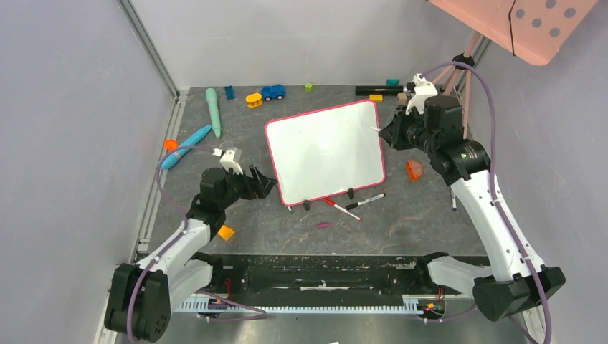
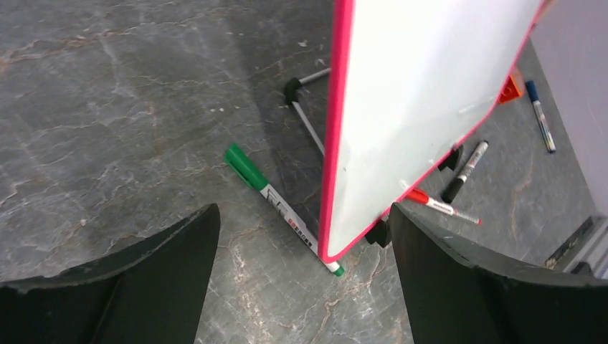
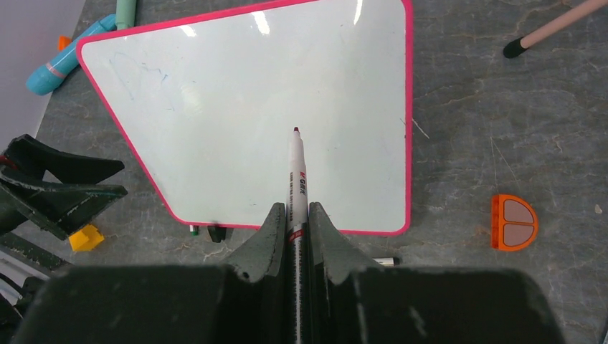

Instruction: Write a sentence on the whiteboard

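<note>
Left of the whiteboard [image 1: 326,150], the left end effector [image 1: 262,183] has its fingers wide apart and empty, just beside the board's lower left corner. The whiteboard stands propped on its clip feet on the tabletop [image 1: 401,229]. It is blank but for faint smudges, so no sentence is written yet and all the writing remains. At its right edge, the right end effector [image 3: 294,215] is clamped on a marker [image 3: 297,168], tip toward the board. The marker's red barrel print is too small to read.

The whiteboard [image 2: 416,86] runs off the left wrist view's top. The right fingers [image 3: 269,236] hide half the marker [image 3: 297,165]; its print is unreadable.
</note>
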You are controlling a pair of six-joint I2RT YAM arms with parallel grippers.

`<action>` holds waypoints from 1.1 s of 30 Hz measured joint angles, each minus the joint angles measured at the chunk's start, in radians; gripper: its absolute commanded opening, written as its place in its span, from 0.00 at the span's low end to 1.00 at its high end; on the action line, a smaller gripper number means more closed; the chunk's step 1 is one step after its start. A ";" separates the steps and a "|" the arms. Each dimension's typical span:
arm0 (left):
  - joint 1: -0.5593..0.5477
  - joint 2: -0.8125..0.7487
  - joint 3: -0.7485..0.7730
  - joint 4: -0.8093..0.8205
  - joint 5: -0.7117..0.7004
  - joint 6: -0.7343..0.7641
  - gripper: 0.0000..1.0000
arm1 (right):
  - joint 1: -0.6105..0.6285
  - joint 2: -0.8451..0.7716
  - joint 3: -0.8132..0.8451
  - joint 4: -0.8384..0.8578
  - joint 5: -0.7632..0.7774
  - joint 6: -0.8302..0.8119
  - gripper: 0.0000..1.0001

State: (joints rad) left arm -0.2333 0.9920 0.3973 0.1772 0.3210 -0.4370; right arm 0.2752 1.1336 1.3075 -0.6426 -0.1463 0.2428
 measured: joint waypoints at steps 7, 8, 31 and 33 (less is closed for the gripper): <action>0.002 0.036 -0.129 0.262 0.140 0.076 1.00 | 0.021 0.021 0.029 0.005 -0.014 -0.018 0.00; 0.002 0.059 -0.129 0.288 0.168 0.084 1.00 | 0.022 0.021 0.029 0.006 -0.015 -0.020 0.00; 0.001 0.509 -0.038 0.587 0.436 0.137 1.00 | 0.077 0.039 0.020 0.114 -0.084 -0.031 0.00; 0.001 0.517 -0.038 0.596 0.452 0.137 1.00 | 0.079 0.053 0.020 0.118 -0.086 -0.031 0.00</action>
State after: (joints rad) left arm -0.2321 1.5093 0.3595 0.7731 0.7727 -0.3004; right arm 0.3546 1.1862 1.3273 -0.5243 -0.2325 0.2119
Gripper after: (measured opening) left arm 0.993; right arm 0.118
